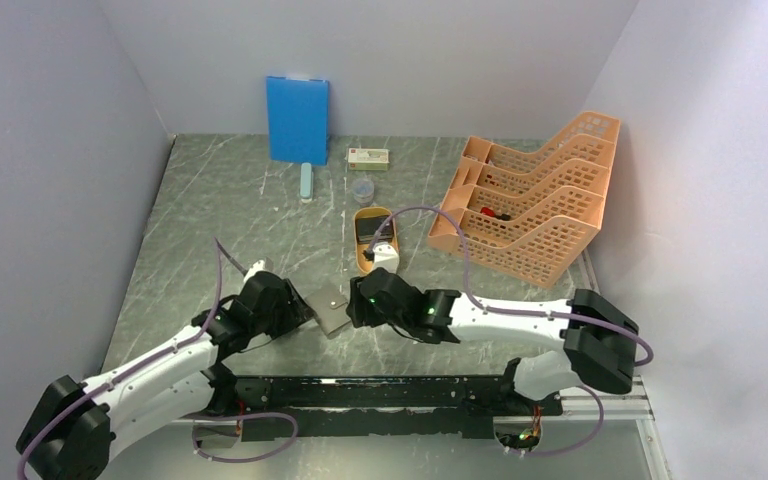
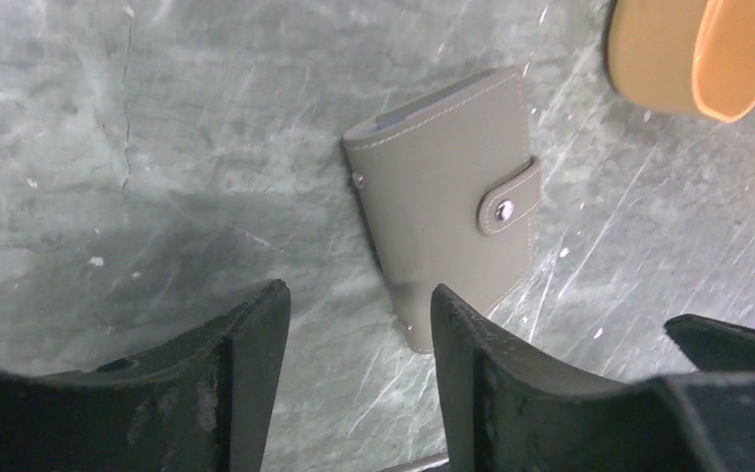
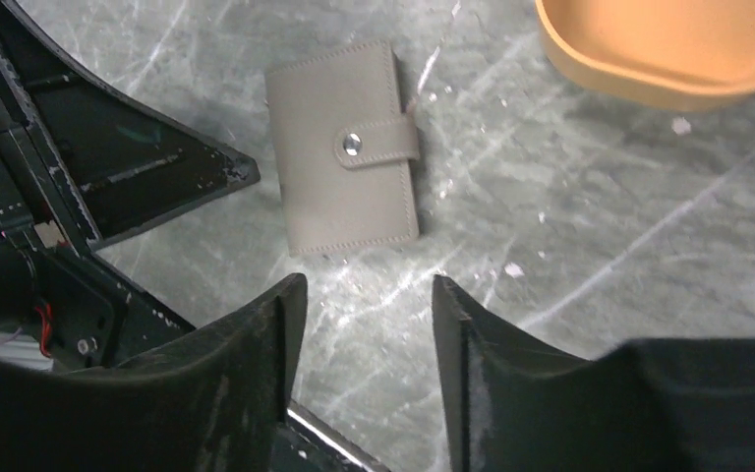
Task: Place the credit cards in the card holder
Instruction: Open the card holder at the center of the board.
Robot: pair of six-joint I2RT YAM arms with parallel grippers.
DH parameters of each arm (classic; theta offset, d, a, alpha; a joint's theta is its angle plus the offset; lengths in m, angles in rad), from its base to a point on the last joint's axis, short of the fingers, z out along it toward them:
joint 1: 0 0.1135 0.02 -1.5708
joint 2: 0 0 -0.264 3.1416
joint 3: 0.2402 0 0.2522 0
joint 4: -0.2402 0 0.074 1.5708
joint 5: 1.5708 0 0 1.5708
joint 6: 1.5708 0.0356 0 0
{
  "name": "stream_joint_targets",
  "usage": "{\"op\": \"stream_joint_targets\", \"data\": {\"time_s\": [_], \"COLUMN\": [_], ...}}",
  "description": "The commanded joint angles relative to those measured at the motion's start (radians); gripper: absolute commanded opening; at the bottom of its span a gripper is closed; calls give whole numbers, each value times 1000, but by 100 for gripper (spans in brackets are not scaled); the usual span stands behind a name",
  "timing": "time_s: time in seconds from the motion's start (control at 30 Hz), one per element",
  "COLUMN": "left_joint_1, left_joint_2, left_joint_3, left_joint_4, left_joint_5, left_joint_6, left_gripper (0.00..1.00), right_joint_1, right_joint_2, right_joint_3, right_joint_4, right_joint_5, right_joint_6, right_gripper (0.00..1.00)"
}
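Left gripper point(image 2: 359, 295) is open and holds nothing. Right gripper point(image 3: 369, 285) is open and empty too. Shut grey card holder point(image 3: 344, 147) lies flat on the counter point(image 3: 600, 197) between them.

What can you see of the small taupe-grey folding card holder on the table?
The small taupe-grey folding card holder looks like matte leather with pale edge stitching. It is closed, its strap tab fastened by a metal snap, and lies flat on the grey marbled table. The left gripper and right gripper hover open beside it; neither grips it.
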State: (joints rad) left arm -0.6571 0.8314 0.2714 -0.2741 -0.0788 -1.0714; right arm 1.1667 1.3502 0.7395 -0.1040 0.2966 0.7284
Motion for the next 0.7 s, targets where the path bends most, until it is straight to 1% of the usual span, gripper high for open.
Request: {"op": "stream_joint_targets", "data": {"time_s": [0.0,0.07,0.13,0.27,0.43,0.53,0.67], "left_joint_1": [36,68,107,180,197,202,215], "left_joint_2": [39,72,105,174,246,273,311], "left_joint_3": [85,106,112,109,124,112,93], "left_joint_4": [-12,16,60,178,265,331,374], "left_joint_5": [-27,6,58,183,271,299,315], "left_joint_6": [40,55,60,59,63,47,34], "left_gripper": [57,51,44,28,9,5,5], "right_joint_1": [6,6,6,6,6,5,6], "right_joint_2": [71,104,134,195,240,266,306], "right_joint_3": [75,90,102,135,168,191,232], "right_joint_4": [46,52,60,68,70,62,43], "right_joint_5": [36,33,35,46,47,49,45], "right_joint_6": [-66,-81,-97,-123,-153,-167,-183], "right_gripper": [49,43,40,39,38,38,39]}}
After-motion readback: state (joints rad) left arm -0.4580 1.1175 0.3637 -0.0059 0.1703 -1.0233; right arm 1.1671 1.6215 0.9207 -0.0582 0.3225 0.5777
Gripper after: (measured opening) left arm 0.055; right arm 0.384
